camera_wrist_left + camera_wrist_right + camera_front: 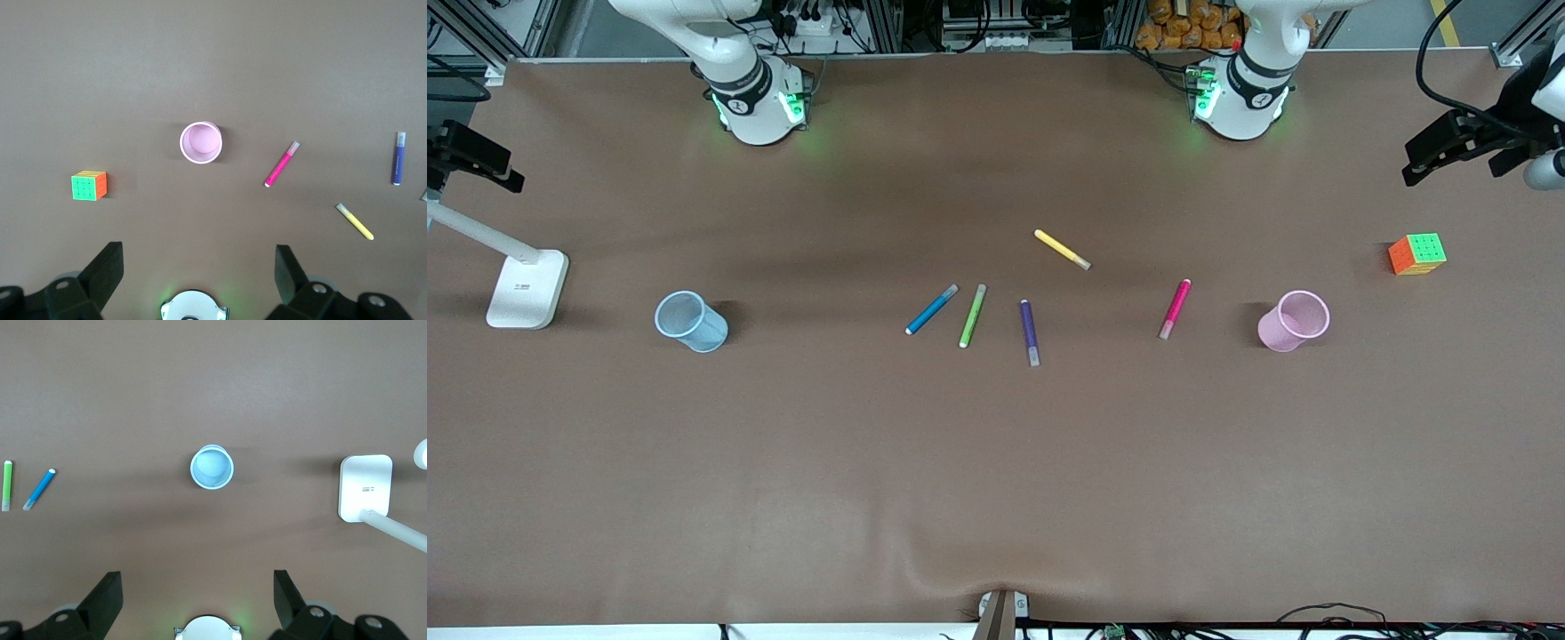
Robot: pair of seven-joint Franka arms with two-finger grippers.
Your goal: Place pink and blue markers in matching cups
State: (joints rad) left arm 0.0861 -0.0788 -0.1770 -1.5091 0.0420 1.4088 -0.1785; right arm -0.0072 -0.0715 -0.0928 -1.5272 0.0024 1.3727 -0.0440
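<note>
Pink marker (1175, 308) and blue marker (931, 309) lie flat (grey-tipped); both grippers' jaws apart

Pink marker (1176, 308), blue marker (931, 309)

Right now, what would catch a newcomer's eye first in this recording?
Probably the loose fan of five markers lying mid-table, with the blue marker at the right arm's end of it and the pink marker at the left arm's. The blue cup and pink cup stand upright flanking them. Both grippers, left and right, hang open high above the cups.
</note>
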